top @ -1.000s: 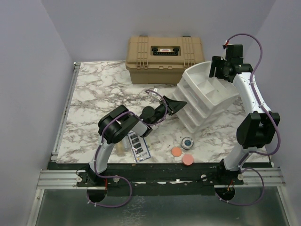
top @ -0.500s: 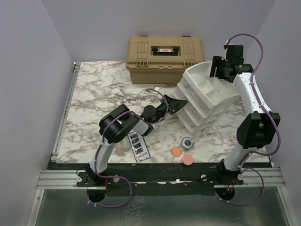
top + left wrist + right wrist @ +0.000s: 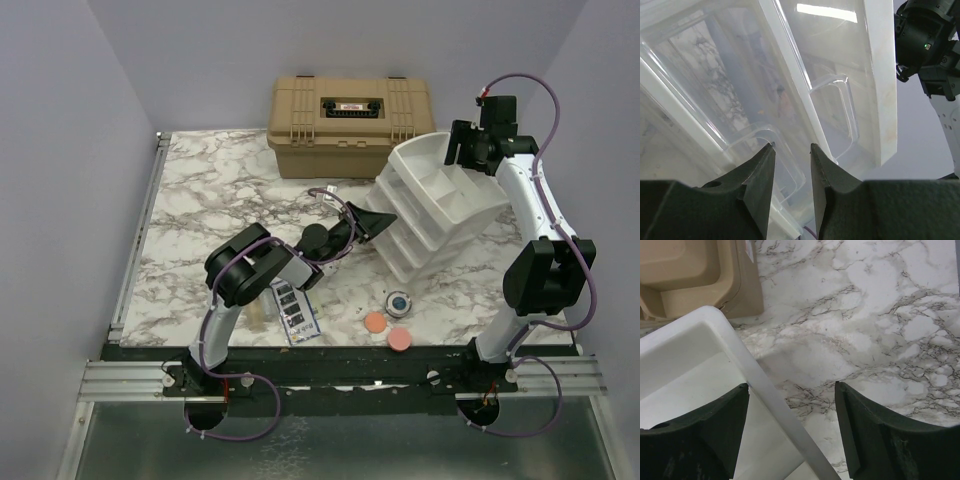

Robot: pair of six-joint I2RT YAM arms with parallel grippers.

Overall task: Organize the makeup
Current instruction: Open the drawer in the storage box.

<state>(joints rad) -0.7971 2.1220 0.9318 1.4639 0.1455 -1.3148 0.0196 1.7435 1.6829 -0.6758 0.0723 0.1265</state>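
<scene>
Our left gripper (image 3: 378,222) has barely shifted beside the white organizer (image 3: 440,200). From above, palette (image 3: 297,310), orange disc (image 3: 375,322) and jar (image 3: 398,301) lie in front of it, nearer our left arm (image 3: 245,270). Left wrist: jaws narrowly parted, empty. Right wrist: right gripper (image 3: 790,390) spread wide astride the organizer's rim.

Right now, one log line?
left gripper: at organizer lower tier, grip unclear | right gripper: open over rim | loose: orange disc, pink disc, jar, palette
</scene>
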